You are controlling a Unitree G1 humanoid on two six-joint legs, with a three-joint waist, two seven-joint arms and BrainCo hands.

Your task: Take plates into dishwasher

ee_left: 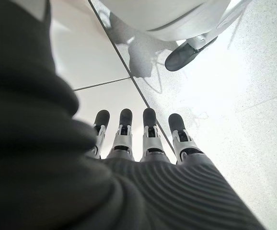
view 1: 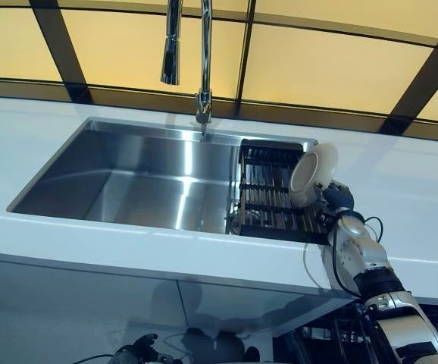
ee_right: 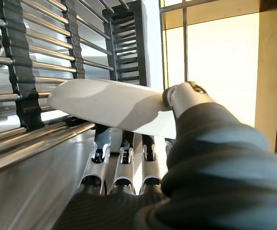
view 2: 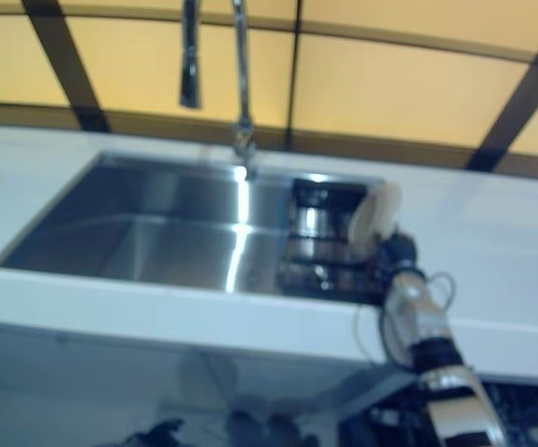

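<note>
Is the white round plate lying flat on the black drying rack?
No, the right robot hand holds the white round plate on edge above the black drying rack.

White plate (view 1: pixel 312 174), black ribbed rack (view 1: pixel 268 199) with silver bars, shiny steel sink (view 1: pixel 128 182), white desk (view 1: pixel 37 129), chrome faucet (view 1: pixel 189 53), yellow dark-framed panels (view 1: pixel 317 68).

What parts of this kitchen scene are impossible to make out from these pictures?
- Dishwasher: only partly in view, at the bottom right of the eye views.
- Plate's far face: turned away in the eye views; right wrist view shows only its underside.
- Right robot hand: fingertips hidden behind the plate.
- Rack: its right end covered by plate and hand.
- Faucet: top cut off by the frame edge.
</note>
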